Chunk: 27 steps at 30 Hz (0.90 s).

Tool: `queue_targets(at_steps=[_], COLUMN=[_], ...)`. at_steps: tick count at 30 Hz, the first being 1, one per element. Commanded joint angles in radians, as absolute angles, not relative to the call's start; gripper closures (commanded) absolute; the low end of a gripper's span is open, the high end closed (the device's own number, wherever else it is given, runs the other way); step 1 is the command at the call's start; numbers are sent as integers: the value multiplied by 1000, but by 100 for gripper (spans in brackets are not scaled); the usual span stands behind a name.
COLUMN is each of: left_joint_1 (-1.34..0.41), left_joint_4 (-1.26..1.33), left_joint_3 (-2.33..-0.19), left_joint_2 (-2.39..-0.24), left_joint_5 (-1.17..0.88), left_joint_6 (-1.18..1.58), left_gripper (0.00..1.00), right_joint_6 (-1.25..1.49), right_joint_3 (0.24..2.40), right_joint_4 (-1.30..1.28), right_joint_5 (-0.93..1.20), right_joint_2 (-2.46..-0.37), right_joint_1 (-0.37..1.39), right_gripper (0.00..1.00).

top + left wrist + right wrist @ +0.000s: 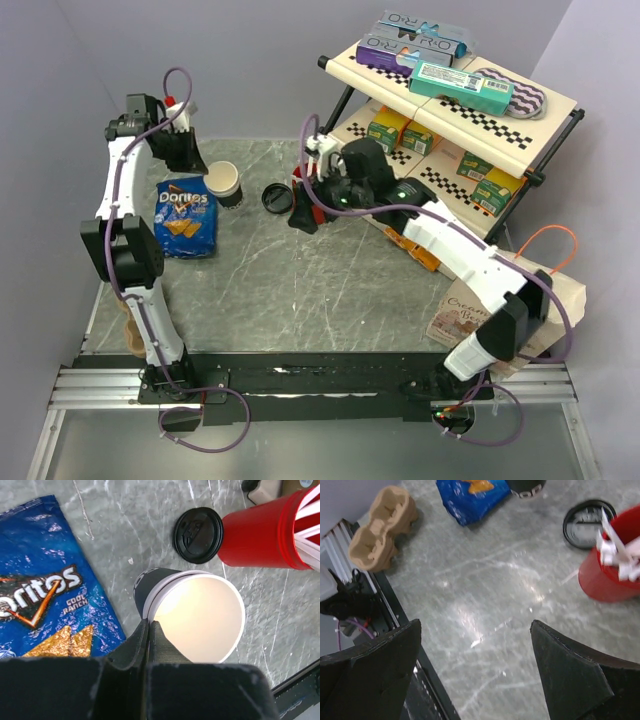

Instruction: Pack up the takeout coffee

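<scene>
Takeout coffee cup [200, 615], dark-sleeved paper, tilts just beside the blue Doritos crisp bag [45, 595]; left hand [149, 630], closed tight, seems to pinch its rim for lifting; round black plastic lid [198, 534] lies farther from the bag; right hand [475, 625] gapes wide and empty, likely for that lid.

Bright overhead light; glare on table [470, 615]

Tabletop [300, 280]: grey marble-look, smooth, faint sheen.
Takeout coffee cup [200, 615]: matt paper, cream inside, dark outer sleeve.
Lid [198, 534]: black moulded plastic, semi-gloss.
Doritos bag [45, 580]: glossy crinkled film.
Red cup [260, 535]: smooth glossy plastic.
Cup carrier [382, 527]: rough tan moulded pulp, matt.
</scene>
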<state>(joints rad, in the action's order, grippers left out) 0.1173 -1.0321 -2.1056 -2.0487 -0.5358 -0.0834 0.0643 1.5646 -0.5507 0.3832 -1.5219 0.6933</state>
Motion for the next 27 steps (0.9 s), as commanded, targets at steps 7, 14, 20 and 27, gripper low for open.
queue_targets(at_steps=[7,14,20,27], left_joint_1=[195,202,213,247], left_joint_4=[-1011,-1005,-1003,-992], left_joint_3=[-1970,-1953,-1913,-1856], left_joint_2=[-1993,-1962,-1945,-1927], left_joint_5=[-710,-709,-701,-753], left_joint_6=[-23,-12,-6,55], left_gripper=[99,99,99,99], right_joint_6=[251,385,410,397], right_joint_3=[1972,2152,2290,2347], right_joint_4=[-382,-413,-396,-387], right_joint_5=[456,355,305,241], right_joint_2=[-1854,-2049,-2201,-2284], right_joint_1=[738,764,764,764], right_gripper=[9,28,60,65])
